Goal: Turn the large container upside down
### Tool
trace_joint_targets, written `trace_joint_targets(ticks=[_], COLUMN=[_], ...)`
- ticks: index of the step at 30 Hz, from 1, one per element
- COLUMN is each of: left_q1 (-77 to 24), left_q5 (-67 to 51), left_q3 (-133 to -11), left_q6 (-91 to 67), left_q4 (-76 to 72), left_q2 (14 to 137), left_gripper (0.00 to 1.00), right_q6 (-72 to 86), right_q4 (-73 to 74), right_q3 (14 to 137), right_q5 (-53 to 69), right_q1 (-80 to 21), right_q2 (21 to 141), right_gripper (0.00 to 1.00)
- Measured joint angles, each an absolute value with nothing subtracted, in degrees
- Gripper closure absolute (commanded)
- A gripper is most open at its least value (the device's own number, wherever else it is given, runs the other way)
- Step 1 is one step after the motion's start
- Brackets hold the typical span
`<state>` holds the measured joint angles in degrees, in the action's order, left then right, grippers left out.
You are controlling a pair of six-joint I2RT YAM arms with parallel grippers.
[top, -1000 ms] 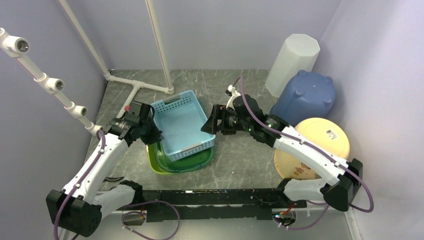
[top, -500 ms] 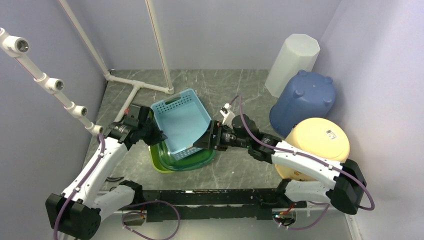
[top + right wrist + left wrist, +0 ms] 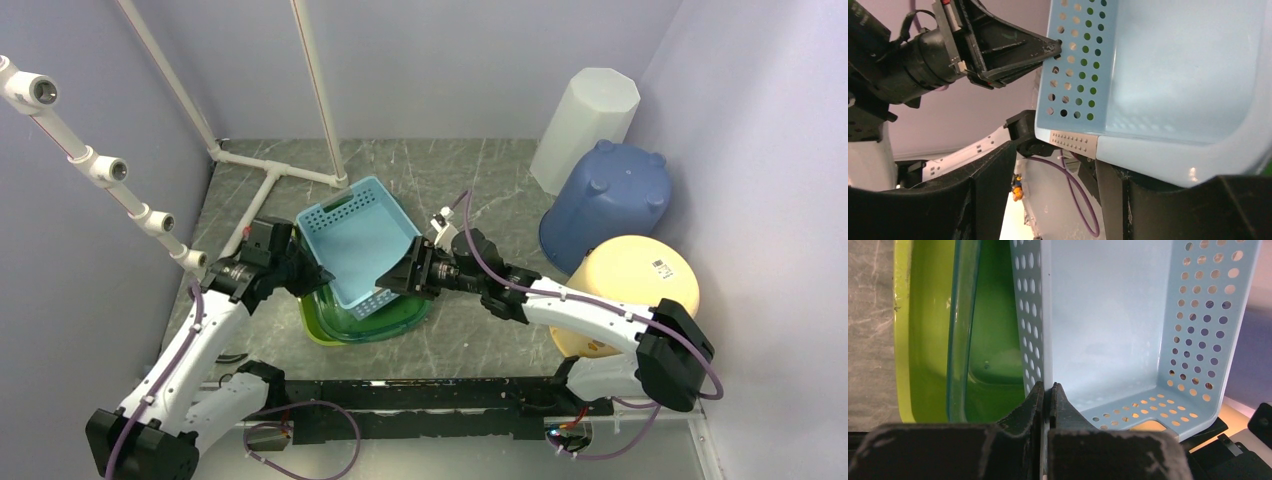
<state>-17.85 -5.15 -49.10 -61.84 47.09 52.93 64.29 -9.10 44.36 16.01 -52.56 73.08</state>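
Seen from above, we have a light blue basket [image 3: 360, 240] with perforated walls, the large container of the task, just to the 9 o'clock side of the middle of a grey marbled table [image 3: 470, 330]. It is tilted, open side up, with its 6 o'clock end resting in a dark green tray [image 3: 395, 318] that is itself nested in a yellow-green tray [image 3: 312, 330]. The left gripper [image 3: 1046, 390] meets the basket at its 8 o'clock side. Its two black fingers are pressed tight together on the thin perforated wall, one inside and one outside, so it has a firm pinch on the basket. The right gripper [image 3: 1055, 160] comes in at the basket's 5 o'clock short side, by the handle. Its jaws stand well apart, and the beige handle part of the rim sits at the gap between them. We see daylight beside one finger, and we cannot tell whether the other touches the plastic. Over at 2 o'clock on the table, a dark blue bucket [image 3: 605, 200] stands upside down, with a tall white bin [image 3: 585, 125] behind it and a cream bowl [image 3: 630, 280] at 3 o'clock beside the right arm.
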Motion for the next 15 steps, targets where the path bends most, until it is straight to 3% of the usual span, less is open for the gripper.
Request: trace_joint_targets(ticks=[3,7,15], left_q1=[-17.74,-17.63,-17.61], left_q5=[-5.3,-5.96,-9.26], left_q3=[-48.58,-47.92,-46.83], left_q6=[-62.28,-62.76,-63.99], left_q4=[46.68,45.69,43.46], left_q2=[52.38,52.07,51.53], left_gripper=[0.97,0.97,0.97], right_q6=[65.45,66.59,70.63], right_q4=[-11.57,-13.85,-19.68], right_q3=[43.44,42.52,38.57], right_q5=[15.84,14.44,10.07], right_q1=[-52.56,-52.56,-52.6], right_q2=[73.08,72.97,70.26], right_gripper=[0.42,0.57,0.48])
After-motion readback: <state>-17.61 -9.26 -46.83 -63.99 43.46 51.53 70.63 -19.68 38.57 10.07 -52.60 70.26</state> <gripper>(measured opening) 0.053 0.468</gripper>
